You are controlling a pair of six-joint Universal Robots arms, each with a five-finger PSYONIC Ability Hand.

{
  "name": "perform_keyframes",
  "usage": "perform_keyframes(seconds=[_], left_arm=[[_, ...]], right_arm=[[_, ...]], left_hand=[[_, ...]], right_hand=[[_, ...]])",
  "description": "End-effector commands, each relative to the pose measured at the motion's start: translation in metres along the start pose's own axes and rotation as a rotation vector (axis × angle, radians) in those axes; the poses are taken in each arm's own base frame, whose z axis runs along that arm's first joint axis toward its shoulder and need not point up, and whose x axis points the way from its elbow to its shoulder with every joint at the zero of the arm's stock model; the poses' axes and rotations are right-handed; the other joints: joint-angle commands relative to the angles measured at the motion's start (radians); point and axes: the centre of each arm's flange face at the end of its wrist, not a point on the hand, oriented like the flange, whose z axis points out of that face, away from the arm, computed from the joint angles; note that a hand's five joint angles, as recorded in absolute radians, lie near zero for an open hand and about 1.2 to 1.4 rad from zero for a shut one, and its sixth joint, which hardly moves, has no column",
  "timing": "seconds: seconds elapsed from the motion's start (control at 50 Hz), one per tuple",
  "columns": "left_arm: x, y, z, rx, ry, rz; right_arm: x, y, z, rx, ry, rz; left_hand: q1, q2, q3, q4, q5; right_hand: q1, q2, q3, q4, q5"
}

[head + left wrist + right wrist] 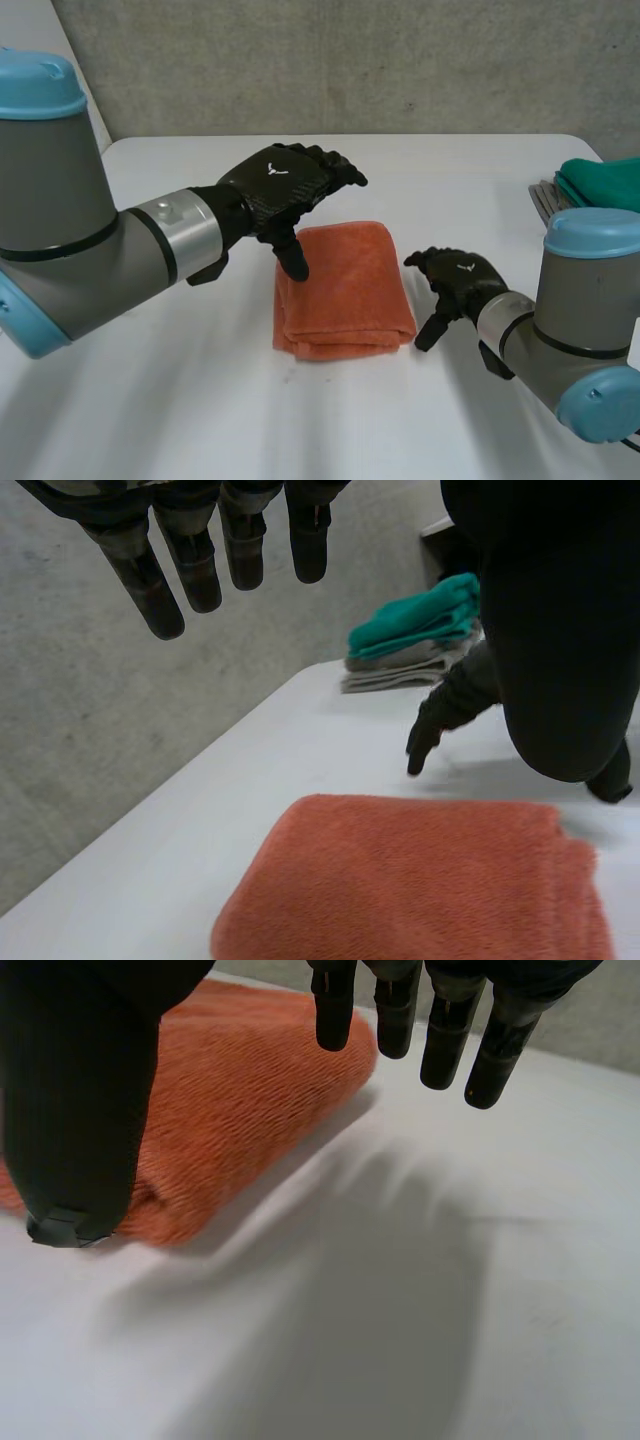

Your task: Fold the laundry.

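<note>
Bright, diffuse light; the orange towel (pixel 345 290) casts a soft shadow.

Seeing thick, fuzzy, matt pile on the folded orange terry towel (pixel 345 290). Smooth, matt finish on the white table (pixel 200 400). Matt black shell, finely woven-looking, on the left hand (pixel 280 190); same matt black on the right hand (pixel 462 280). Soft gloss on the light-blue plastic arm cap (pixel 590 232). Rough, pitted grey concrete wall (pixel 350 60).
</note>
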Motion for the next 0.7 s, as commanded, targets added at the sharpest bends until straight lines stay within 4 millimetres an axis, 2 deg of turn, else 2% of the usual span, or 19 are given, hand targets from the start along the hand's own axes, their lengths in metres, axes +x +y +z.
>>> perform_keyframes(seconds=[0.02, 0.26, 0.32, 0.38, 0.5, 0.58, 0.7], left_arm=[[0.000, -0.003, -0.004, 0.003, 0.015, -0.005], [0.001, -0.004, -0.004, 0.005, 0.016, -0.004], [0.000, -0.003, -0.004, 0.003, 0.015, -0.003], [-0.001, -0.003, -0.004, 0.003, 0.012, -0.005], [-0.001, -0.002, -0.003, 0.000, 0.011, -0.009], [-0.001, -0.002, -0.003, -0.001, 0.013, -0.009], [0.000, -0.001, -0.003, -0.003, 0.013, -0.010]], right_arm=[[-0.004, 0.008, -0.001, -0.015, -0.046, 0.037], [-0.009, 0.017, 0.009, 0.008, -0.052, 0.041], [-0.013, 0.016, 0.009, 0.030, -0.058, 0.021], [-0.027, 0.011, 0.006, 0.092, -0.081, -0.012], [-0.067, 0.011, -0.004, 0.161, -0.170, -0.180], [-0.073, 0.020, 0.002, 0.173, -0.149, -0.314], [-0.069, 0.025, 0.013, 0.208, -0.065, -0.442]], left_hand=[[0.014, 0.022, 0.016, 0.020, 0.005], [0.017, 0.025, 0.019, 0.023, 0.008], [0.017, 0.025, 0.019, 0.023, 0.008], [0.017, 0.025, 0.019, 0.023, 0.008], [0.017, 0.025, 0.019, 0.023, 0.008], [0.017, 0.025, 0.019, 0.023, 0.008], [0.017, 0.025, 0.019, 0.023, 0.008]], right_hand=[[0.053, -0.008, -0.001, -0.018, -0.014], [0.094, 0.033, 0.040, 0.023, 0.027], [0.135, 0.074, 0.081, 0.064, 0.069], [0.159, 0.098, 0.105, 0.088, 0.092], [0.165, 0.104, 0.110, 0.094, 0.098], [0.165, 0.104, 0.110, 0.094, 0.098], [0.179, 0.119, 0.125, 0.108, 0.113]])
